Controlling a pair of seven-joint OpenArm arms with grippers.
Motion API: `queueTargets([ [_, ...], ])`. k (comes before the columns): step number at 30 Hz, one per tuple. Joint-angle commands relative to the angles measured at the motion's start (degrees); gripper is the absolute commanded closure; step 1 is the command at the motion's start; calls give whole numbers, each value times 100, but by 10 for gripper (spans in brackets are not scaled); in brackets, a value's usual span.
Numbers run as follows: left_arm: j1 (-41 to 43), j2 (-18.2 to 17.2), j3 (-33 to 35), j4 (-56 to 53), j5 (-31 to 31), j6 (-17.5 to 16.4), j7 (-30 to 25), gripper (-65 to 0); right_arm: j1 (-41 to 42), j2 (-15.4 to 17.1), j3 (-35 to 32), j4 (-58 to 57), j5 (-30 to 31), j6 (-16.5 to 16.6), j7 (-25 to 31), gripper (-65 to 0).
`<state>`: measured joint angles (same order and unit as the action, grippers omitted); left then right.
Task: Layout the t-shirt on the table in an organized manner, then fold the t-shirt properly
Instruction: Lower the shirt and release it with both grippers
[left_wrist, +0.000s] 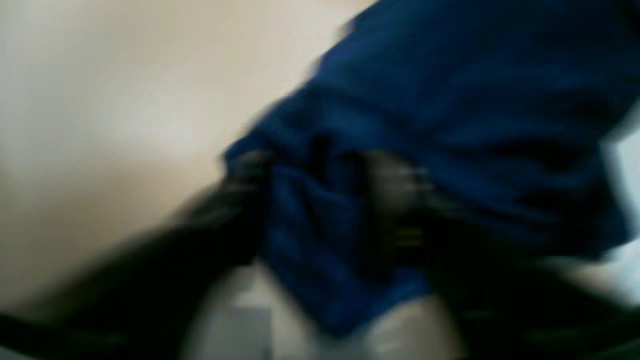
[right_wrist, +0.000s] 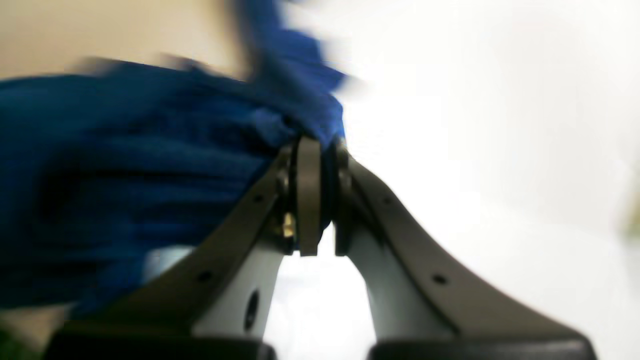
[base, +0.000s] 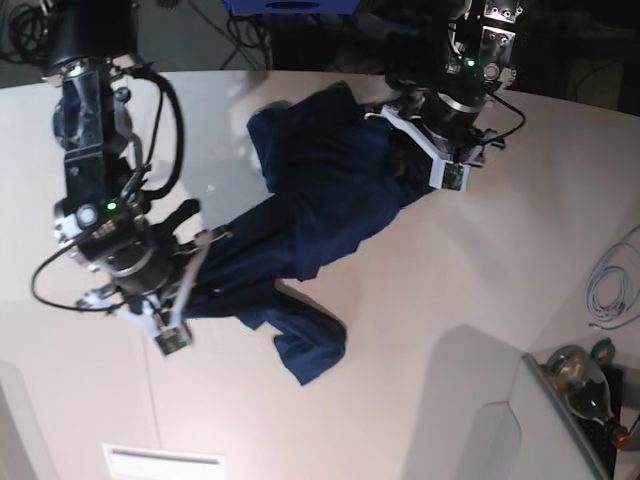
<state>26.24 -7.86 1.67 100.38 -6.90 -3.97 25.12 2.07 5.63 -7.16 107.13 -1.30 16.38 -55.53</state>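
Clearly the right gripper (right_wrist: 320, 150) is clamped on the t-shirt (base: 320, 210); the left gripper's (left_wrist: 320, 200) fingers straddle cloth, grip unclear; bare table (base: 450, 290) surrounds.

t-shirt (base: 320, 200), soft matt navy cloth, wrinkled, table (base: 450, 290), smooth white top with faint sheen, right gripper (right_wrist: 320, 150), matt grey-brown fingers (right_wrist: 235, 235) on white plastic mounts, small brass fitting

T-shirt (base: 310, 215): spread diagonally across the table (base: 480, 270), between both arms
Bottle (base: 580, 378): off the table's near right corner
Cable (base: 612, 280): at the right edge
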Motion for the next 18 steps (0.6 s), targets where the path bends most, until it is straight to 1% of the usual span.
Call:
queueTargets([
  [1, -26, 8, 22, 103, -9, -30, -134, -448, 176, 22, 43, 8, 20, -51, 221, -2],
  [2, -26, 8, 13, 103, -9, -30, -134, -522, 229, 92, 122, -124, 20, -51, 300, -2],
  [3, -61, 8, 13, 103, -1, -30, -134, -583, 334, 171, 193, -291, 20, -51, 388, -2],
  [4, -96, -1, 13, 103, -1, -30, -134, -629, 431, 206, 254, -485, 20, -51, 458, -2],
  [5, -114, -1, 13, 68, -1, -30, -134, -650, 554, 233, 325, -731, 20, -51, 555, -2],
  [7, -114, -10, -5, 33, -1, -30, -134, -650, 756, 233, 527, -1188, -6, -51, 775, -2],
  [8, -88, -10, -128, 24, -27, -30, -134, -650, 879, 233, 650, -1416, -6, -51, 898, -2],
  [13, 202, -1, -892, 24, -44, -56, -134, -650, 1495, 233, 1169, -2401, -15, -51, 1337, -5],
  [16, 369, -10, -1358, 24, -36, -74, -134, -650, 1881, 233, 1555, -3122, -24, -130, 1838, -12],
  [17, 422, -45, -1481, 24, -27, -74, -134, -650, 2040, 233, 1634, -3491, -24, -254, 1970, -36],
  [18, 466, -115, -1552, 24, -36, -74, -134, -650, 2189, 233, 1634, -3852, -24, -412, 2023, -92],
])
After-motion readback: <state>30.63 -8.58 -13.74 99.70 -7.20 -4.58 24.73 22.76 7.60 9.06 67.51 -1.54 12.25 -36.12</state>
